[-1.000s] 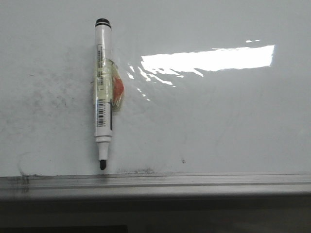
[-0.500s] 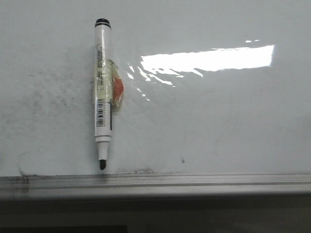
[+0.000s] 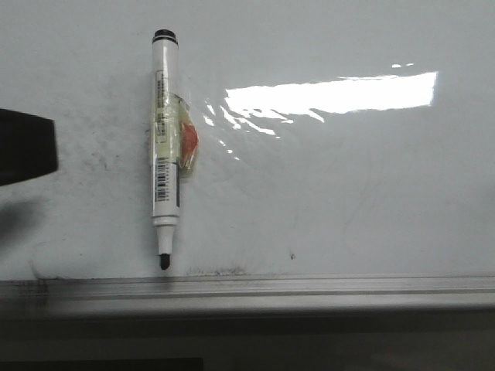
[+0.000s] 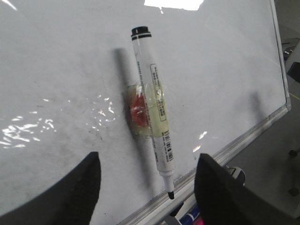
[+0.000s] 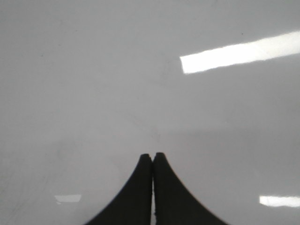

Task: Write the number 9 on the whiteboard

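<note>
The whiteboard (image 3: 348, 178) is glossy white, with a grey metal ledge (image 3: 309, 287) along its near edge. No drawn number 9 shows on it. A white marker (image 3: 165, 147) with a black uncapped tip and a band of yellowish tape lies on the board, tip at the ledge. In the left wrist view my left gripper (image 4: 147, 159) is open and empty, its jaws either side of the marker's (image 4: 152, 98) tip end and apart from it. One of its fingers (image 3: 27, 145) shows at the left edge. My right gripper (image 5: 153, 155) is shut and empty over bare board (image 5: 93, 70).
Faint grey smudges (image 3: 77, 147) lie left of the marker, and a small black speck (image 3: 291, 256) sits near the ledge. A bright glare patch (image 3: 332, 94) crosses the board. Blue and pink objects (image 4: 190, 218) lie below the ledge (image 4: 225, 152).
A black finger of my left gripper has come into the front view from the left edge. The marker has not moved.
</note>
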Available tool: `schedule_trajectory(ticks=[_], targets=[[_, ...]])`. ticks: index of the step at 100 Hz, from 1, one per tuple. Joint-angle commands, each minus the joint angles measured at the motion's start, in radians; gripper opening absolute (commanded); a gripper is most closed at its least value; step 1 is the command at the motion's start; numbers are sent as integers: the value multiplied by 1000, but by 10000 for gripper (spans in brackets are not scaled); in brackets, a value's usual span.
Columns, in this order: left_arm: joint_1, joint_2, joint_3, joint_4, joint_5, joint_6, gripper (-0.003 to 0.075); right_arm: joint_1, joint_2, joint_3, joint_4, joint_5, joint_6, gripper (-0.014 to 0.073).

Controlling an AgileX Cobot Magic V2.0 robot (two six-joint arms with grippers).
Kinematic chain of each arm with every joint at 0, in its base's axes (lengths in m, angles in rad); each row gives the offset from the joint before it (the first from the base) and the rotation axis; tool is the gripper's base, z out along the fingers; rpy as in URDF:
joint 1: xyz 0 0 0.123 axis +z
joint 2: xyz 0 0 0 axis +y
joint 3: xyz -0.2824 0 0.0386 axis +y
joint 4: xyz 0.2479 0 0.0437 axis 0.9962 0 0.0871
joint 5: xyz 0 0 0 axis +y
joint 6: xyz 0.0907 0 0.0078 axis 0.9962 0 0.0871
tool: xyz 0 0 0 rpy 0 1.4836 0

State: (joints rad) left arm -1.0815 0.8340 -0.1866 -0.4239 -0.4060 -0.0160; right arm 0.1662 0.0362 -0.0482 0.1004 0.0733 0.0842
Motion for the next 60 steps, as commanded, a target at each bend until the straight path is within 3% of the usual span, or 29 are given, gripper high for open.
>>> schedule_trajectory(ticks=[1,32,47,60], targets=[[-7,68,-66,1,-76,-65,410,3,20,-35,-4,-73,-4,-63],[-35,214,-143,50,-83,-67,410,3,20,-35,-4,-73,-4,-63],[-39,254,-143,50,-89,-132,410,3,20,-35,-4,-73,-4,-63],[-50,284,-143,51,-156,-148,410,3,20,-35,-4,-73,-4,-63]])
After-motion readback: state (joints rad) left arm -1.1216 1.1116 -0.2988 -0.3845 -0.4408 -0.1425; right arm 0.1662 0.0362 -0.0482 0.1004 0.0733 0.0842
